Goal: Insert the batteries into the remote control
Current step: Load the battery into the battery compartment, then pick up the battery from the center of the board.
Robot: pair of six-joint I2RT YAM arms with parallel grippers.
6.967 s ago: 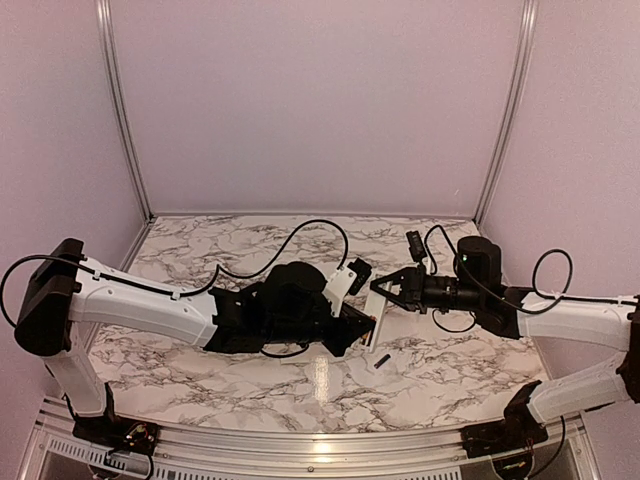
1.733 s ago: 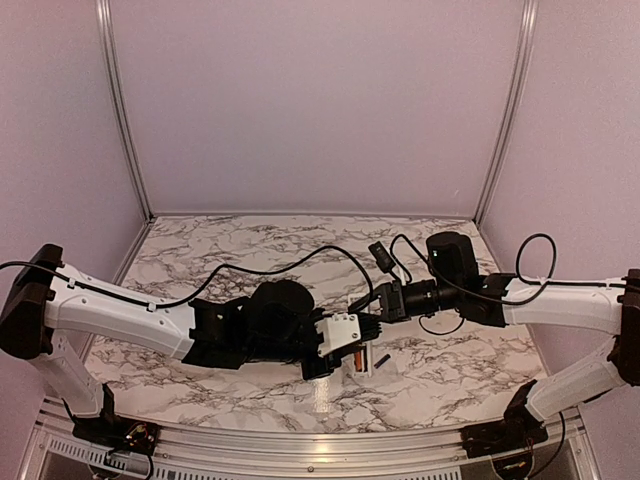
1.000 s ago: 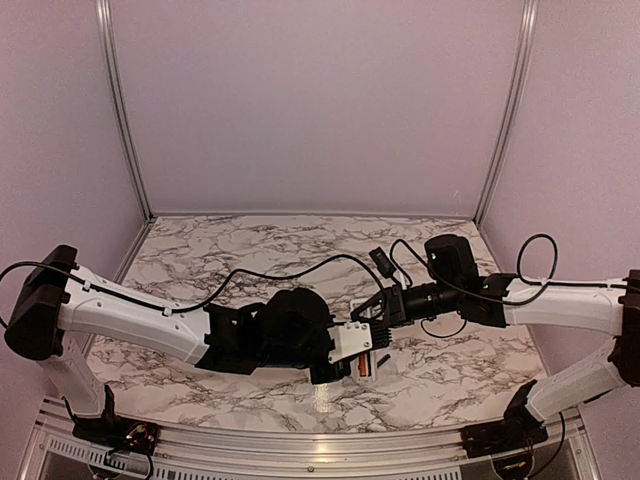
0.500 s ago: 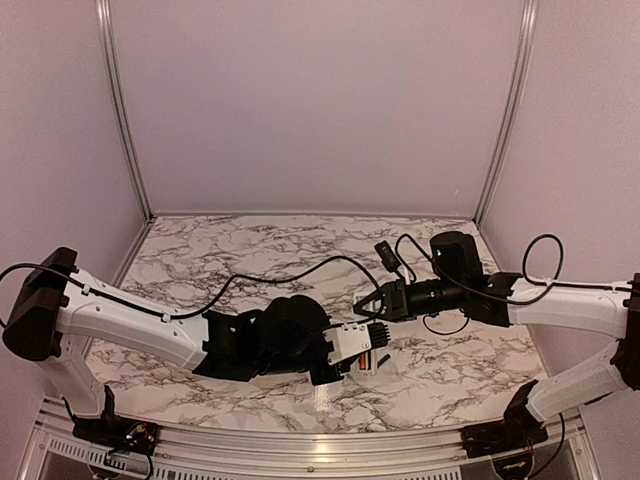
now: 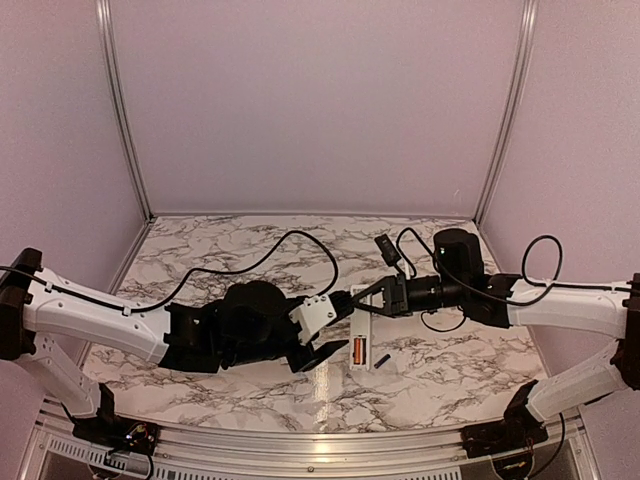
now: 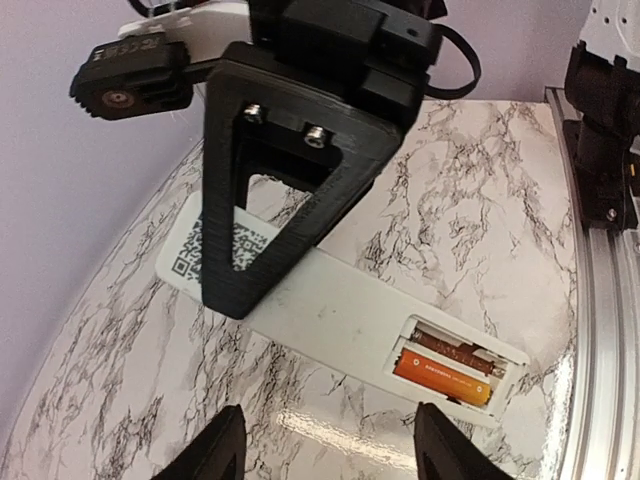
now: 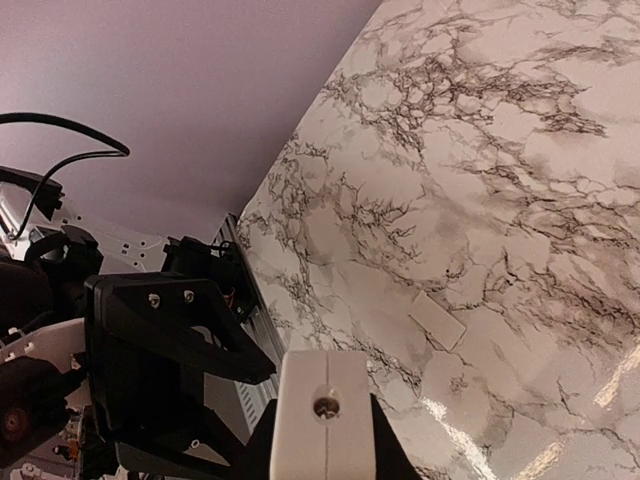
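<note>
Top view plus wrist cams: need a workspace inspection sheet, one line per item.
Surface: marble-pattern tabletop, some glare.
Job's things: remote control back up, compartment open; orange battery seated in one slot, other slot empty; black battery loose on the tabletop beside it.
Clutter: small white flat piece on the tabletop.
Grippers: left gripper open beside the remote control, holding nothing; right gripper shut on its other end.
Cables: black cables loop above both arms.
Surroundings: lilac walls, aluminium posts.
</note>
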